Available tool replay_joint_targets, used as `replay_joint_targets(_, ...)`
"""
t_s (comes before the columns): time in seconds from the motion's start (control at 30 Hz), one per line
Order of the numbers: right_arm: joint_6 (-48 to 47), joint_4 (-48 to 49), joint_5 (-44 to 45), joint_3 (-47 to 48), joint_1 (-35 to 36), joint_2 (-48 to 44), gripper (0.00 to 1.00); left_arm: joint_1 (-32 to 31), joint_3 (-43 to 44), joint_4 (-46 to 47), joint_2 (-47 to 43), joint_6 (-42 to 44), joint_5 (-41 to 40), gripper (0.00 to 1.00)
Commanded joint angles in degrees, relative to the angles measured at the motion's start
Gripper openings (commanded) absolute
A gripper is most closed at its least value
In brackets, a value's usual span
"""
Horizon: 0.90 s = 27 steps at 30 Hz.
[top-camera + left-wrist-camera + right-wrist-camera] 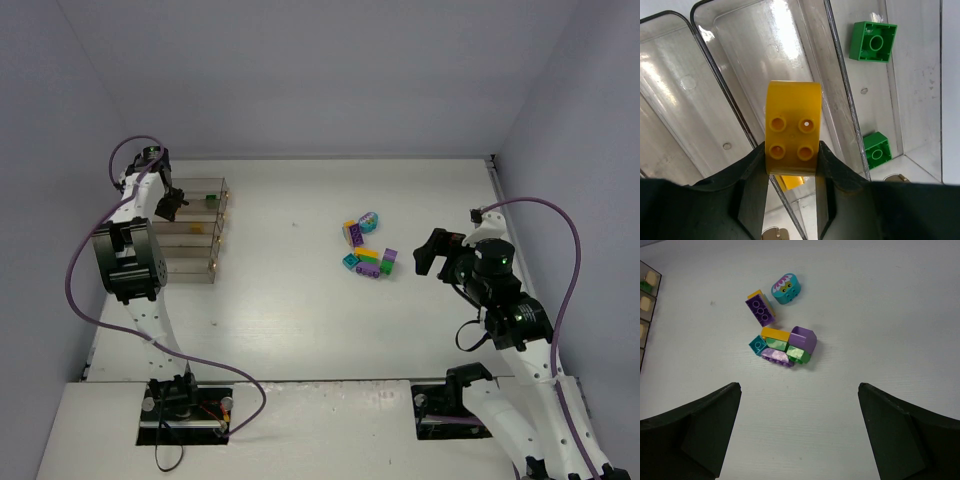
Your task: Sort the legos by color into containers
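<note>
left fingers (754, 172) closed on yellow arched plastic brick (792, 127), above clear four-compartment plastic box (740, 70), counter's 10 o'clock | right fingers (705, 432) spread wide, empty | brick likely light, rigid, slick: pinch flat sides

left claw (177, 205) over the containers (190, 268); legos (367, 251) clustered near right claw (431, 252).
</note>
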Motion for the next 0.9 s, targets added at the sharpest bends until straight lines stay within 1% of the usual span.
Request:
replay_joint_targets(0.0,-0.37,3.49,1.44,0.72,-0.45,0.79,1.0,0.1,0.34,0.82,-2.25,-3.04,-0.84,0.29)
replay_joint_targets(0.17,-0.46,3.57,1.45,0.45,-0.45,1.05,1.0,0.1,0.6,0.82,-2.34,-2.95,-0.84,0.43)
replay_joint_targets(0.2,-0.55,3.57,1.44,0.45,-0.45,1.23,1.0,0.1,0.51,0.99,-2.6,-2.95,-0.75,0.44)
replay_joint_targets(0.23,-0.55,3.57,1.44,0.63,-0.45,1.23,1.0,0.1,0.25,1.17,-2.78,-2.86,-0.75,0.49)
replay_joint_targets(0.4,-0.64,3.57,1.53,0.72,-0.45,1.32,1.0,-0.07,-1.07,2.05,-4.7,-1.98,1.0,0.52)
replay_joint_targets(0.5,-0.72,3.57,1.62,0.72,-0.45,1.14,1.0,-1.21,-1.77,3.45,-8.13,1.87,0.05,0.52)
replay_joint_targets(0.53,-0.72,3.49,1.71,0.72,-0.45,1.14,1.0,-2.87,-1.86,3.89,-9.19,5.89,-0.57,0.52)
replay_joint_targets(0.6,-0.99,3.66,1.71,0.89,-0.36,1.31,1.0,-5.16,-1.6,5.03,-12.09,10.13,-2.41,0.52)
replay_joint_targets(0.63,-0.9,3.66,1.71,0.89,-0.45,1.4,1.0,-8.04,-1.94,6.0,-13.23,15.8,-2.77,0.51)
replay_joint_targets(0.67,-0.99,3.66,1.71,1.07,-0.45,1.49,1.0,-10.42,-2.38,7.05,-15.41,18.47,-3.47,0.49)
replay_joint_targets(0.7,-0.9,3.75,1.62,1.07,-0.45,1.58,1.0,-12.71,-3.78,9.5,-16.57,24.68,-3.82,0.48)
replay_joint_targets(0.73,-0.9,3.84,1.53,1.24,-0.45,1.75,1.0,-17.08,-6.32,12.74,-18.84,28.31,-3.22,0.44)
replay_joint_targets(0.77,-0.99,3.84,1.53,1.25,-0.45,1.76,1.0,-19.39,-6.34,13.99,-19.82,30.95,-2.51,0.44)
replay_joint_targets(0.8,-0.99,3.92,1.45,1.25,-0.36,1.84,1.0,-21.58,-9.3,15.66,-20.7,33.33,-1.29,0.43)
replay_joint_targets(0.83,-0.99,3.84,1.36,1.33,-0.54,1.93,1.0,-23.52,-10.9,17.07,-21.41,37.61,3.42,0.43)
replay_joint_targets(0.87,-0.9,3.92,1.01,1.42,-0.45,1.93,1.0,-27.11,-12.48,18.3,-22.37,38.88,6.34,0.42)
